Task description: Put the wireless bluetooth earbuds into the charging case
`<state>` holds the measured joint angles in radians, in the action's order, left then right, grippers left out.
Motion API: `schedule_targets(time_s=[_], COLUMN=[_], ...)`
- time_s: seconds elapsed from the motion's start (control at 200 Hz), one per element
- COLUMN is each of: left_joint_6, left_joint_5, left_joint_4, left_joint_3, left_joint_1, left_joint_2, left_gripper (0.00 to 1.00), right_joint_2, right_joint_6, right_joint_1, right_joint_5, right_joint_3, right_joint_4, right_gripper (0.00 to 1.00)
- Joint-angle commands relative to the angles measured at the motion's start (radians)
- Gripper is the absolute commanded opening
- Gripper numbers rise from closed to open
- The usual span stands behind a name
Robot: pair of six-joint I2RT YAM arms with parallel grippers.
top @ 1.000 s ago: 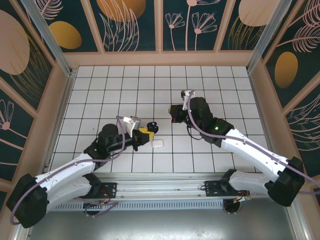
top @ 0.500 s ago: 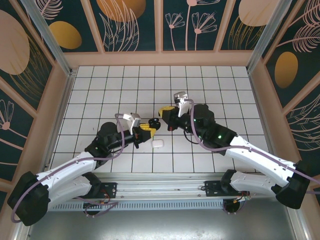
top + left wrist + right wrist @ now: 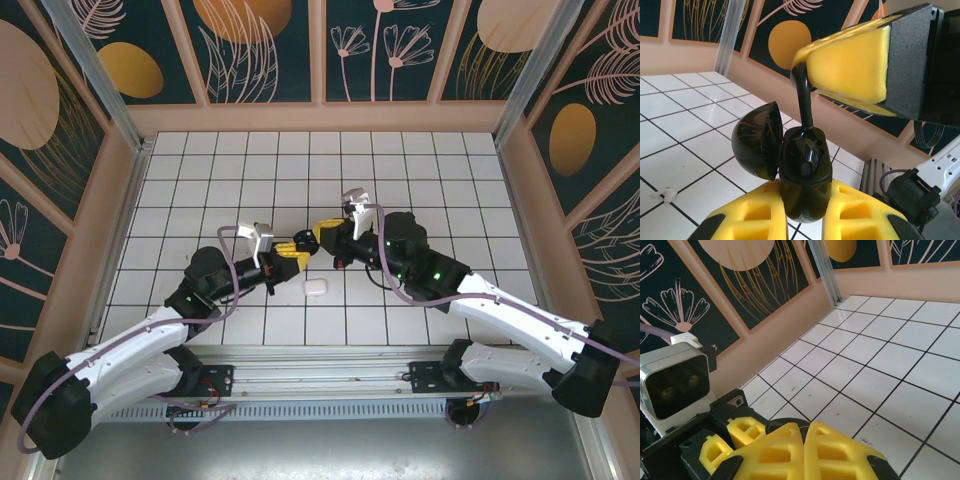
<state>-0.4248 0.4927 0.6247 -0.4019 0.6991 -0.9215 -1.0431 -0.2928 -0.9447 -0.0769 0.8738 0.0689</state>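
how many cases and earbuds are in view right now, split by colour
black charging case: 1, open, held in the left gripper
black earbud: 1, head pinched by the right gripper, at that case's opening
white charging case: 1, on the table
tiny white piece on a tile: 1, too small to identify
total: 4

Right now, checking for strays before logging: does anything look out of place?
A tiny white piece lies loose on the table, apart from the open black case in the left gripper, where the right gripper holds a black earbud. The piece is too small to identify.
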Motion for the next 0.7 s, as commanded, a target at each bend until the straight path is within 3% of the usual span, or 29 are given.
schedule_targets(time_s=[0.0, 0.696], left_joint_6=[-0.017, -0.037], left_joint_5=[0.007, -0.011], left_joint_4=[0.059, 0.073], left_joint_3=[0.007, 0.012], left_joint_1=[-0.004, -0.004], left_joint_2=[0.012, 0.04], left_gripper=[0.0, 0.0], right_joint_2=[0.002, 0.002], right_joint_6=[0.021, 0.013], right_joint_1=[-0.008, -0.036], right_joint_5=[-0.04, -0.081], right_joint_3=[-0.012, -0.018], right_joint_4=[0.049, 0.01], right_gripper=[0.0, 0.0])
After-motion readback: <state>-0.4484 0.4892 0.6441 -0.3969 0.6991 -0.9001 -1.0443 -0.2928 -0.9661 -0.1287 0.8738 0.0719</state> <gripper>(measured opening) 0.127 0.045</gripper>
